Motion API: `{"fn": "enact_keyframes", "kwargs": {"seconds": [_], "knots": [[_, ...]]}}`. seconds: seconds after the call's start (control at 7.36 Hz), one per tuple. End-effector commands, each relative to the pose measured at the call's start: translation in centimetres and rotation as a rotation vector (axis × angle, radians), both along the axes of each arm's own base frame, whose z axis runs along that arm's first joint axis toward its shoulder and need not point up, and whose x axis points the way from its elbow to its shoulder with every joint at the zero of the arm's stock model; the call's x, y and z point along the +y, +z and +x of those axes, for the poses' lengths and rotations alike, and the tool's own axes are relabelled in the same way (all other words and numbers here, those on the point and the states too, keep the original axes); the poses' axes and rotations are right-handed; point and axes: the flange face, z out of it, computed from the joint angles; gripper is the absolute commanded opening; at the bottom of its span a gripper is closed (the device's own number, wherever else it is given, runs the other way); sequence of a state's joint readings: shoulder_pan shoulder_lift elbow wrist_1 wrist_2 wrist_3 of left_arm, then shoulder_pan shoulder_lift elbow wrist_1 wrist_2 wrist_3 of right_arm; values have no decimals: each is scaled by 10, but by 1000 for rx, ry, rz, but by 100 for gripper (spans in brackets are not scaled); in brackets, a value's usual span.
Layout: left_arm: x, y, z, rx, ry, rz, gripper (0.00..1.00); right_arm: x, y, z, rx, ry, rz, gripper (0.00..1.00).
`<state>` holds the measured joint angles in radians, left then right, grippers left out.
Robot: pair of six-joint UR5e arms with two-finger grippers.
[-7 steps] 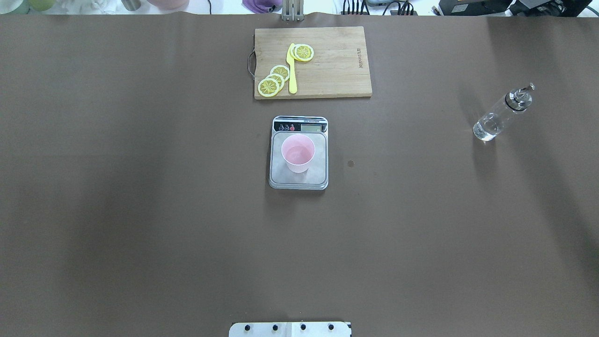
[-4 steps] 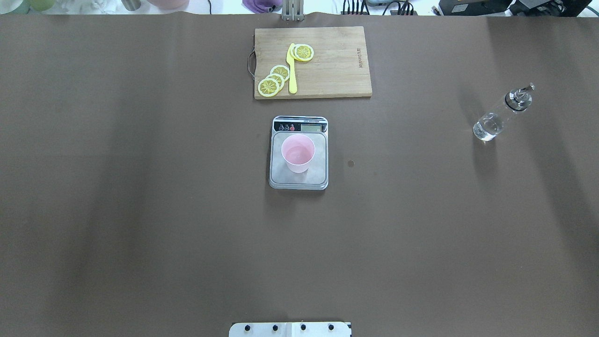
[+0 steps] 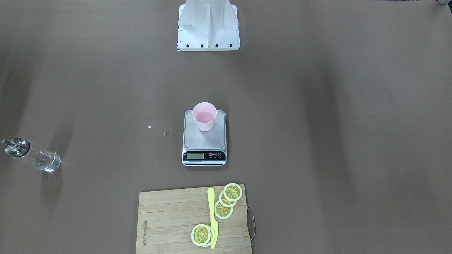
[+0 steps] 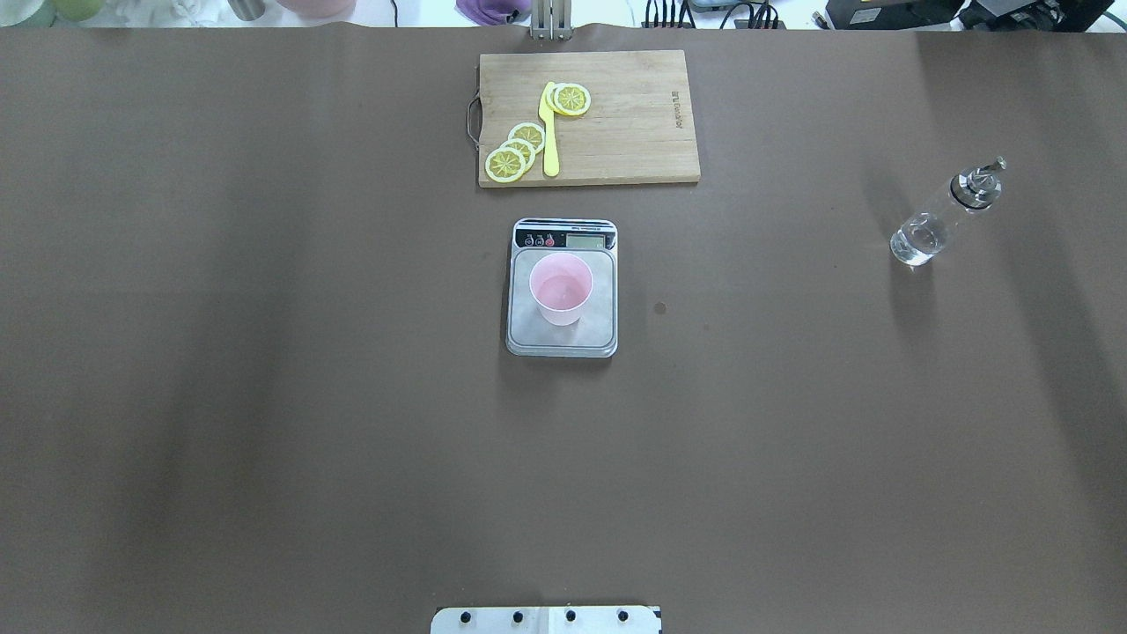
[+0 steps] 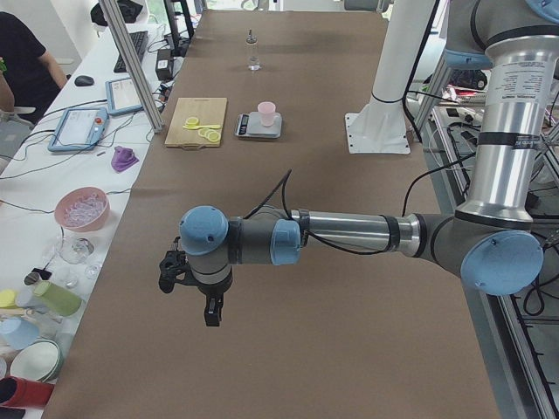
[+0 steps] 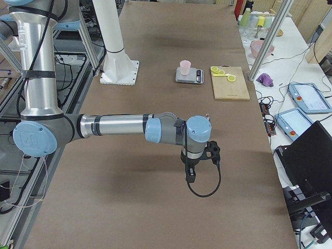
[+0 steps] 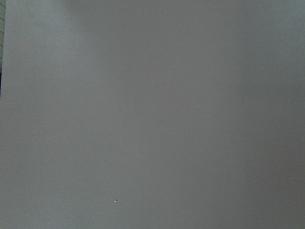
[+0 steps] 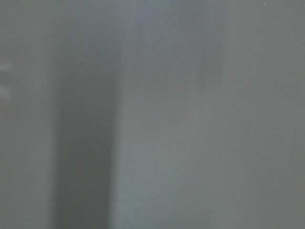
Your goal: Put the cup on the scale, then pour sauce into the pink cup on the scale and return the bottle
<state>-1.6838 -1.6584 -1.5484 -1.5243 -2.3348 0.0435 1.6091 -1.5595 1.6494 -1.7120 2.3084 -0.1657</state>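
Observation:
The pale pink cup (image 4: 561, 289) stands upright on the steel platform of the scale (image 4: 528, 336) at the table's middle; both also show in the front view, the cup (image 3: 204, 117) on the scale (image 3: 204, 143). The clear glass bottle (image 4: 935, 224) with a silver spout stands alone at the table's right side, with clear sauce (image 3: 45, 161) in it. No gripper is near them. The left gripper (image 5: 210, 311) and right gripper (image 6: 190, 174) hang over bare table at its far ends, seen only from the side views. I cannot tell if they are open.
A wooden cutting board (image 4: 634, 132) with lemon slices (image 4: 519, 150) and a yellow knife (image 4: 549, 132) lies behind the scale. The white robot base (image 3: 209, 24) stands on the robot's side. Both wrist views show only brown table.

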Motion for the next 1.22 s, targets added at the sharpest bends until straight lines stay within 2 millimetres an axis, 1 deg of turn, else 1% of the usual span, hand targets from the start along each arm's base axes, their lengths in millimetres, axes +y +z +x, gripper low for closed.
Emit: {"fn": "enact_keyframes", "kwargs": {"seconds": [0.0, 0.14, 0.27, 0.54, 1.09], "knots": [[-4, -5, 16, 2, 21, 2, 98, -2, -6, 0, 0, 19, -5, 100], [-6, -7, 28, 7, 7, -28, 98, -3, -9, 0, 1, 32, -8, 100], [-6, -6, 32, 7, 6, -34, 98, -5, -13, 0, -4, 52, -19, 100], [-2, -2, 31, 6, 5, -45, 98, -7, -15, -3, -17, 67, -33, 100], [1, -3, 32, 8, 5, -42, 98, -7, -16, -3, -30, 71, -36, 100]]}}
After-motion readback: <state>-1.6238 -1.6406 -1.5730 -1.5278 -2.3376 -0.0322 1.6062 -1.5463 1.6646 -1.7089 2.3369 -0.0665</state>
